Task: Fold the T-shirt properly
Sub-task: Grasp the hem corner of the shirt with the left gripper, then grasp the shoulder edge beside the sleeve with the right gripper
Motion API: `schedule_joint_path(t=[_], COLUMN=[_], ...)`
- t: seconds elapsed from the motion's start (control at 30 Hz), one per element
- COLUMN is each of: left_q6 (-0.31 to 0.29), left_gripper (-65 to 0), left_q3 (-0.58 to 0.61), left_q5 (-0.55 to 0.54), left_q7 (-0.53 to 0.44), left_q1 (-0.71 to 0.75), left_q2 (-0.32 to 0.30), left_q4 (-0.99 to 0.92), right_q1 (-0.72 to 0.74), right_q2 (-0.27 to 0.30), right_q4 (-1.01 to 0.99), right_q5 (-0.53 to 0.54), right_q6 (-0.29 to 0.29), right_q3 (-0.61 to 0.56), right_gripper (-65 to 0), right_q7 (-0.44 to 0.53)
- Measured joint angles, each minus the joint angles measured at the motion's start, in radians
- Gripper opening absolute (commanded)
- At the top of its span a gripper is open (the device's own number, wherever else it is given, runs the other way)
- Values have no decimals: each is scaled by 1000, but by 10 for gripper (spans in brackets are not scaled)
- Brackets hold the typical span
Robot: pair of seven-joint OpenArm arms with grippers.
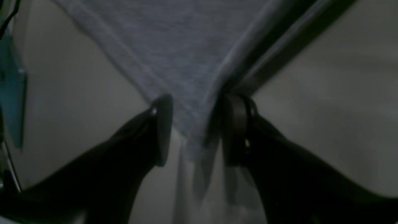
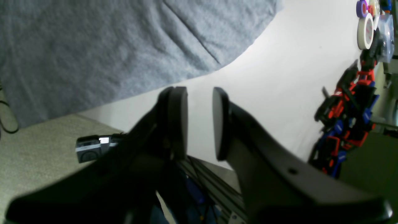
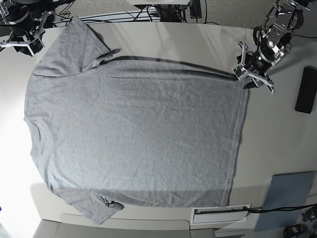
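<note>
Lying flat across the pale bench (image 3: 277, 148), plain side up: large heather-grey short-sleeved cotton T-shirt (image 3: 133, 134). At its far hem corner, left gripper (image 1: 196, 130), jaws part open either side of the grey corner fabric, touching it. Off the far sleeve, right gripper (image 2: 200, 121), jaws apart, holding nothing.

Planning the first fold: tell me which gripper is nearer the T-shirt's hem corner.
Left. The left gripper straddles the T-shirt at that hem corner; the right gripper hovers off the far sleeve, clear of the cloth.
</note>
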Motion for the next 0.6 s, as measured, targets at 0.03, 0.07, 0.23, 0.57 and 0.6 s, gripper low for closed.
schedule_joint_path(t=[0.03, 0.07, 0.23, 0.57, 0.6], left_q6=[-2, -12, -92, -114, -125], left_gripper=[-380, -383, -502, -650, -650], left_q3=[0, 0, -4, -2, -2], left_q5=[1, 2, 8, 25, 40], left_q7=[-4, -7, -7, -8, -14], left_q1=[-1, -1, -10, -5, -5], left_q2=[-1, 0, -2, -2, -2], left_q4=[-1, -2, -3, -4, -4], right_q1=[9, 18, 41, 43, 43], right_q2=[0, 0, 0, 98, 111], right_q4=[0, 0, 0, 0, -4], right_q5=[0, 0, -8, -106, -137], right_q6=[0, -1, 0, 196, 226], right_q3=[0, 0, 0, 0, 0], right_gripper=[-504, -504, -504, -504, -504], right_q7=[-2, -3, -9, 57, 83])
